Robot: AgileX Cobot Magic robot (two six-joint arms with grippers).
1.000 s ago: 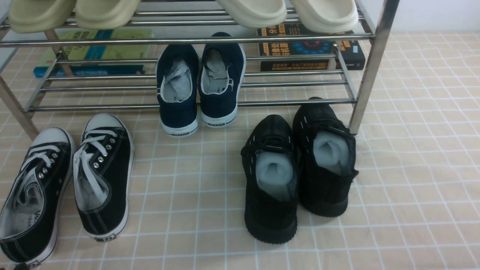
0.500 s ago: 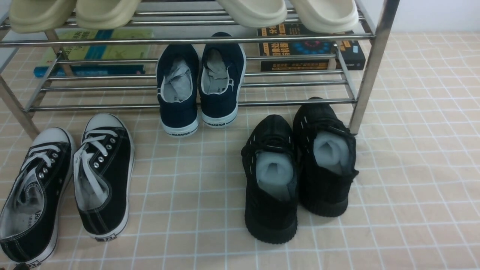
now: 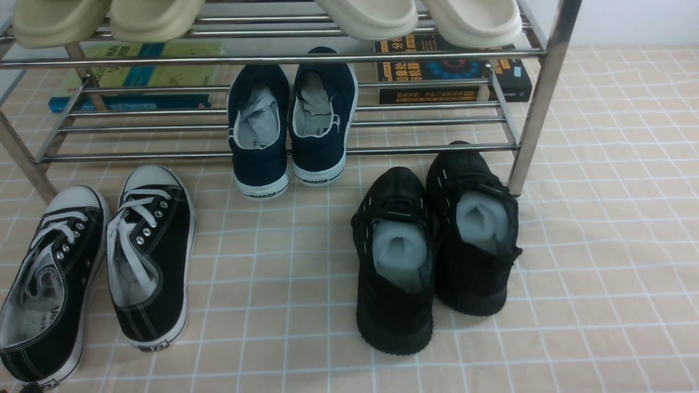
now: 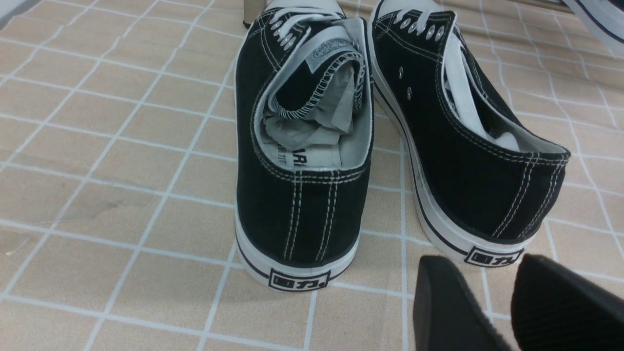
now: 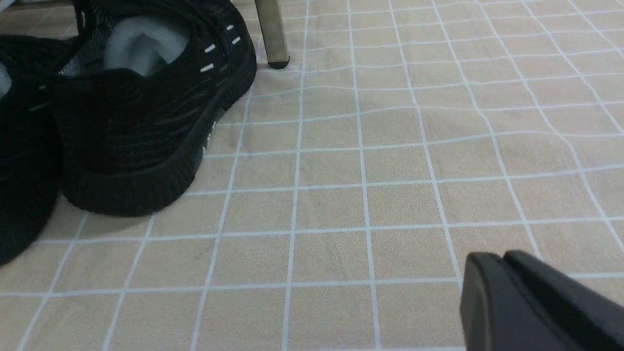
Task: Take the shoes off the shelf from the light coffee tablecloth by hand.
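The all-black knit shoes [image 3: 393, 273] stand side by side on the light coffee tablecloth [image 3: 600, 273], heels toward me, in front of the chrome shelf [image 3: 538, 98]. The right one's toe reaches the lower front rail beside the shelf's right leg. In the right wrist view the shoes [image 5: 146, 122] lie ahead and to one side of my right gripper [image 5: 492, 258], which is shut, empty and low over the cloth. My left gripper [image 4: 480, 267] is open, with nothing between its fingers, just behind the heels of the black canvas sneakers [image 4: 302, 146]. Neither gripper shows in the front view.
Navy WARRIOR shoes [image 3: 289, 125] sit on the lower tier with their heels over the front rail. Black canvas sneakers [image 3: 147, 251] lie on the cloth at the left. Beige slippers [image 3: 371, 16] rest on the top tier. Books [image 3: 453, 71] lie behind the lower rails.
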